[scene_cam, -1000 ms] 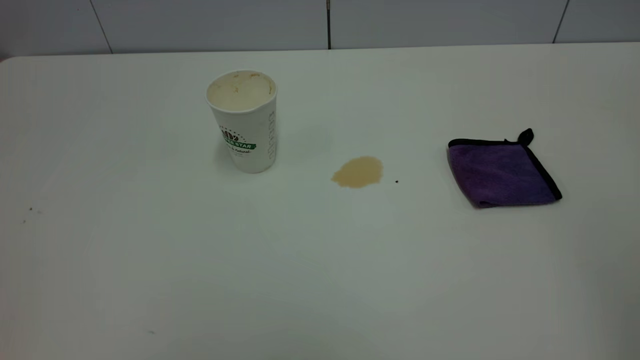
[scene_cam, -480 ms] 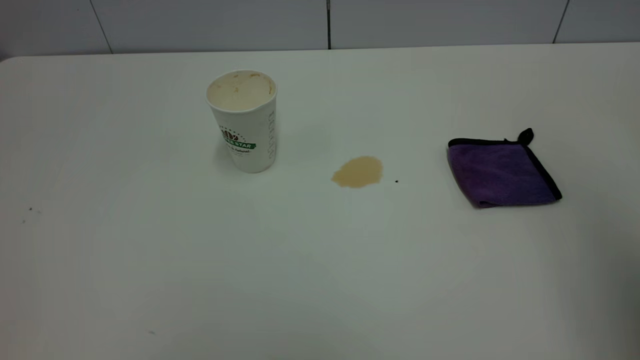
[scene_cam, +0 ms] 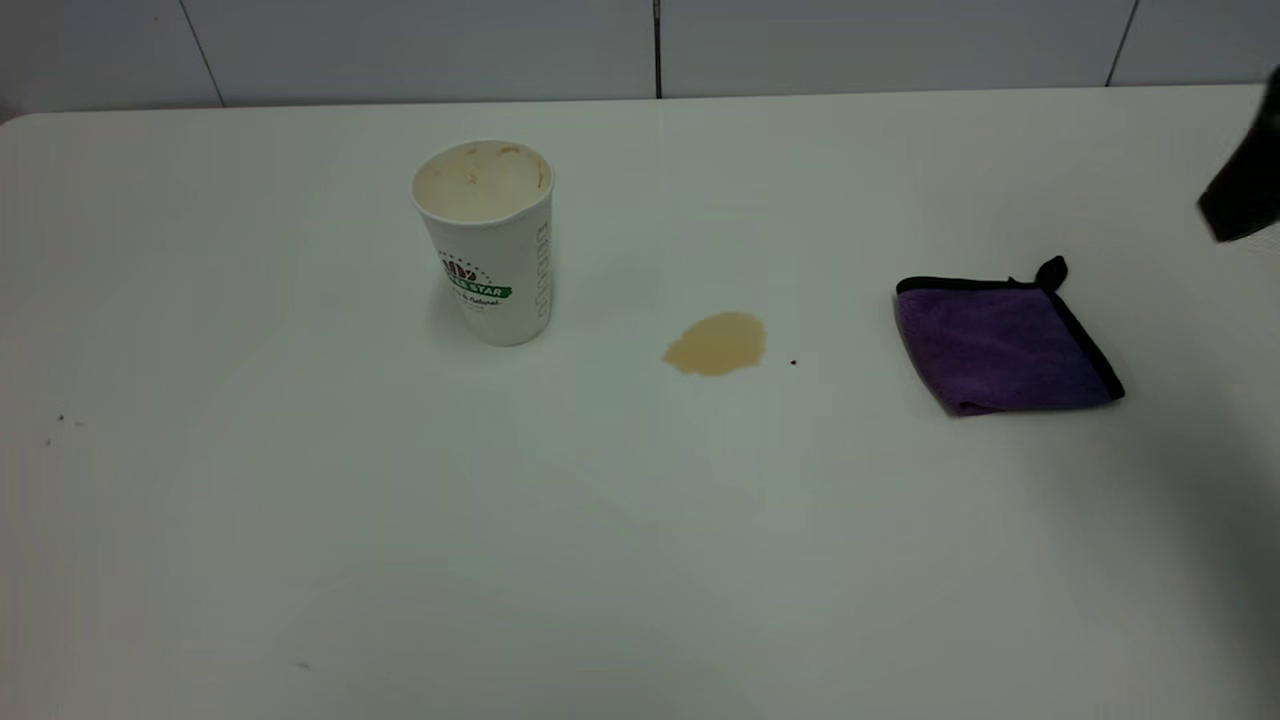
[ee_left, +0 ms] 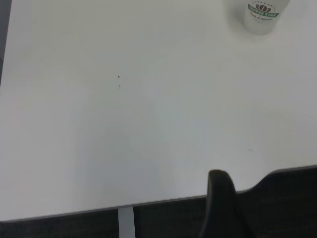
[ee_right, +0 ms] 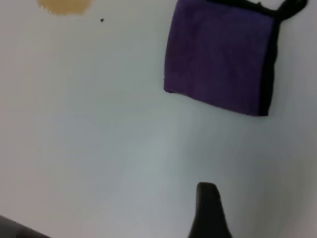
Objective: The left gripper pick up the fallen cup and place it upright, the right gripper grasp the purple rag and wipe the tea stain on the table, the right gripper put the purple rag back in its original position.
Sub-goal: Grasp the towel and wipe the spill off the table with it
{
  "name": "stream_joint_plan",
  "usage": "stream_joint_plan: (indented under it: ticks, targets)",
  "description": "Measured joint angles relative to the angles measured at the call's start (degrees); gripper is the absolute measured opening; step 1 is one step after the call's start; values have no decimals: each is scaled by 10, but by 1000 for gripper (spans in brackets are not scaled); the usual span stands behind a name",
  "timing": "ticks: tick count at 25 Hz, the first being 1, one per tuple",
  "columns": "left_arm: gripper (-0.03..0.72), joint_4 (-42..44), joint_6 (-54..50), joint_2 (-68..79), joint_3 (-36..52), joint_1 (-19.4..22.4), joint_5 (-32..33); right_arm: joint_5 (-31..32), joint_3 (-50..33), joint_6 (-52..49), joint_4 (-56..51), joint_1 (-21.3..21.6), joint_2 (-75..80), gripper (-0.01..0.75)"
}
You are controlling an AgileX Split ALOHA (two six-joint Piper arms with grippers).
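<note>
The cup (scene_cam: 487,240) stands upright on the table (scene_cam: 640,560) at the back left, its tan-stained mouth facing up; the left wrist view catches it (ee_left: 265,14) far off. The tea stain (scene_cam: 716,344) lies at mid-table, right of the cup. Further right, the purple rag (scene_cam: 1003,342) lies flat and folded, its black loop at the far corner. A dark part of my right gripper (scene_cam: 1243,190) shows at the right edge, above and beyond the rag, apart from it. My left gripper (ee_left: 220,203) hangs by the table's edge, far from the cup.
A tiny black speck (scene_cam: 793,363) sits just right of the stain. Small dark specks (scene_cam: 62,420) dot the left side. A tiled wall (scene_cam: 640,45) runs behind the table's far edge. In the right wrist view the rag (ee_right: 220,57) and stain (ee_right: 64,5) lie ahead.
My right gripper has come into the exterior view at the right edge, where nothing showed before. Cup, stain and rag have not moved.
</note>
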State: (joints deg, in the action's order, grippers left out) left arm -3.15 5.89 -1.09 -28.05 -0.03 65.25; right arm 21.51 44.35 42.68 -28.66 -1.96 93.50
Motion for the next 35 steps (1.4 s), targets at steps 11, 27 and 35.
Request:
stream_joint_plan:
  ticks: [11,27,35]
  targets:
    - [497,0,-1,0,0,0,0,-29,187,22,2,-40,280,589]
    - [497,0,-1,0,0,0,0,3,383,11,18,-40,479,586]
    - [497,0,-1,0,0,0,0,6,397,-7,41,-44,486,214]
